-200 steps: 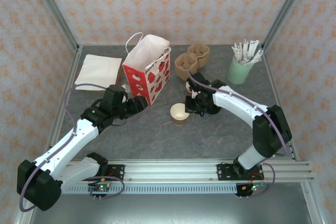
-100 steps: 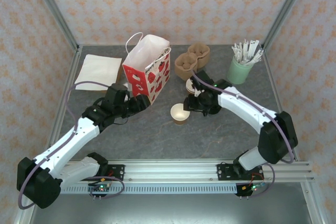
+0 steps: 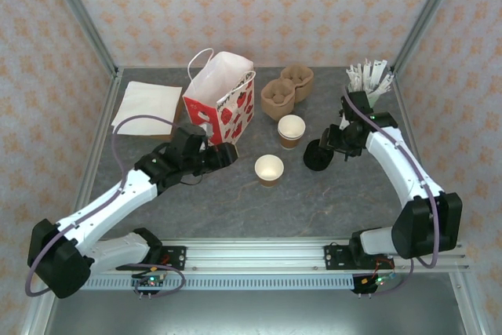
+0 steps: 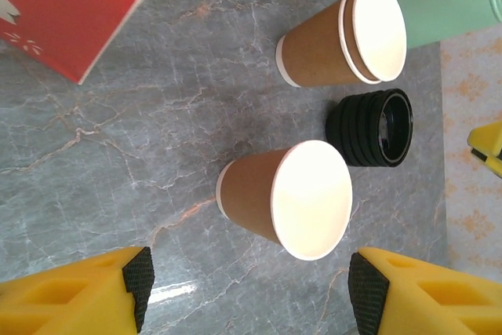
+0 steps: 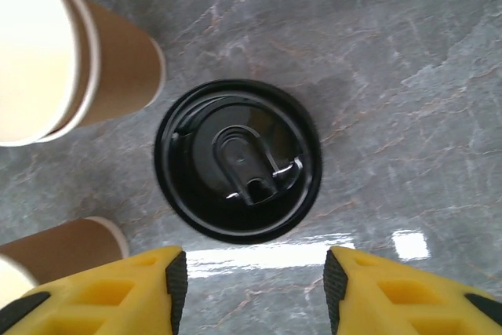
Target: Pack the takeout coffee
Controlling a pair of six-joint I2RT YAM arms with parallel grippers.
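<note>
Takeout coffee (image 3: pixel 269 169): upright on table, lidless, just right of red-and-white bag (image 3: pixel 223 107) and nearer to arm bases. Thin paper wall, light, easily crushed near open rim. Probably empty, though pale interior hard to read. Best taken low on brown sleeve, gentle squeeze, kept level.

Left gripper (image 4: pixel 252 284): spread wide, above and just left of cup, not touching.

Right gripper (image 5: pixel 256 284): spread above black lid stack (image 3: pixel 318 156), farther right of bag, pinching nothing.

Changes from a second ago: right arm swung off cup to lids. Nested cup pair (image 3: pixel 291 130) uncovered right of bag. Left gripper edged closer to cup.

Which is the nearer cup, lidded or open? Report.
Open: nearer cup shows its white inside; black lids lie apart on the table.
</note>
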